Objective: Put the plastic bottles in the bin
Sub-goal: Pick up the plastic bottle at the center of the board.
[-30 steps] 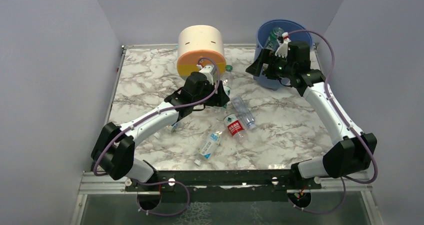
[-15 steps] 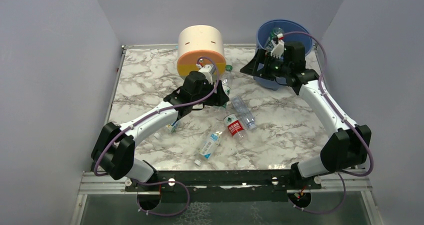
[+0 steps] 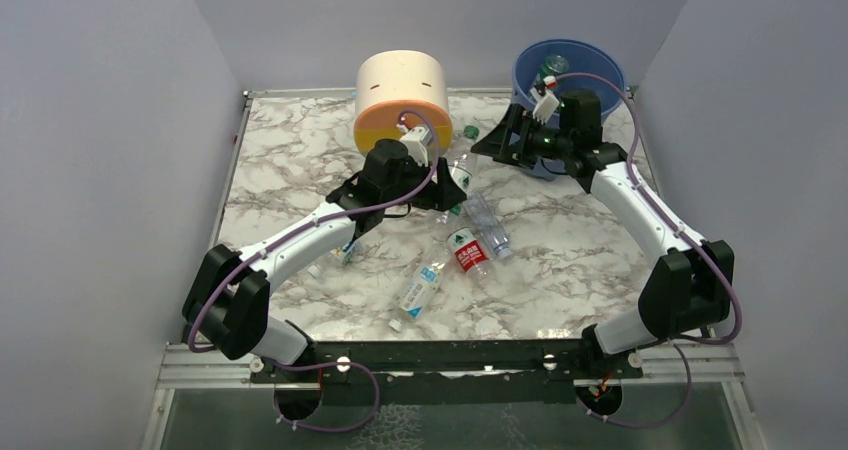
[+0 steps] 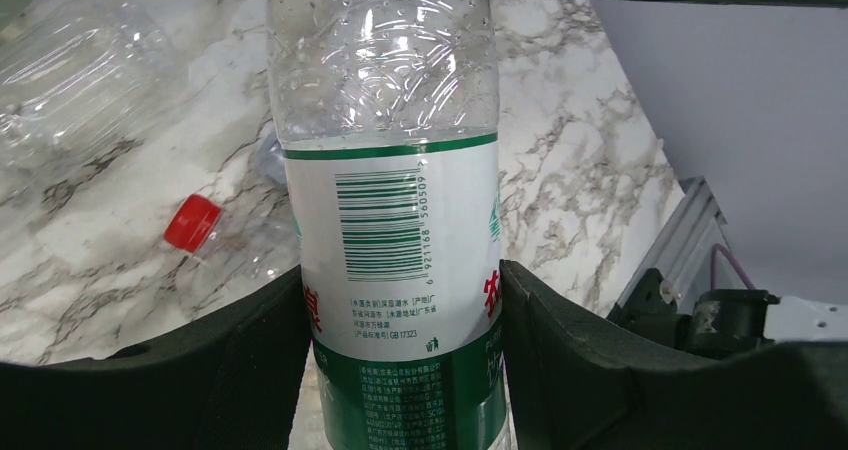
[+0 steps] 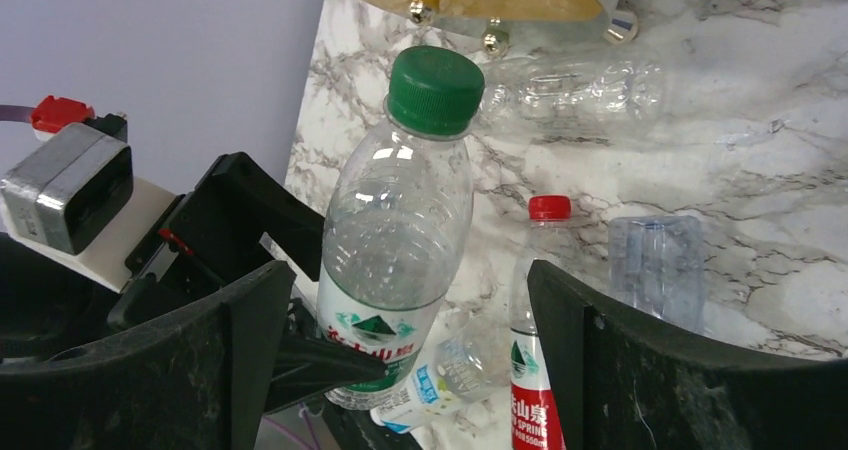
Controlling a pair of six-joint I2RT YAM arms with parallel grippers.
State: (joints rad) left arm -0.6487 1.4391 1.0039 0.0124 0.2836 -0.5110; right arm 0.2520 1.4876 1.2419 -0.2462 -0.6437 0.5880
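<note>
My left gripper [image 3: 447, 185] is shut on a clear plastic bottle [image 3: 458, 170] with a green cap and a green-and-white label. It grips the bottle [image 4: 395, 230] at the label and holds it up over the table. My right gripper [image 3: 492, 142] is open, left of the blue bin [image 3: 590, 65], and faces that bottle [image 5: 400, 230]. The bottle stands in line with the gap of the open jaws, and neither finger touches it. One bottle [image 3: 553, 67] lies in the bin. Three more bottles lie mid-table: a clear one [image 3: 487, 225], a red-labelled one [image 3: 468, 250] and a blue-labelled one [image 3: 420, 290].
The cream-and-orange round drawer unit [image 3: 402, 95] stands at the back, just behind my left gripper. Another bottle [image 3: 345, 253] lies partly under the left forearm. In the right wrist view a clear bottle [image 5: 570, 85] lies beside the drawer unit's base. Grey walls close in the table.
My right gripper has swung left, away from the bin's rim and towards the bottle in my left gripper. The left gripper has shifted that bottle slightly to the right.
</note>
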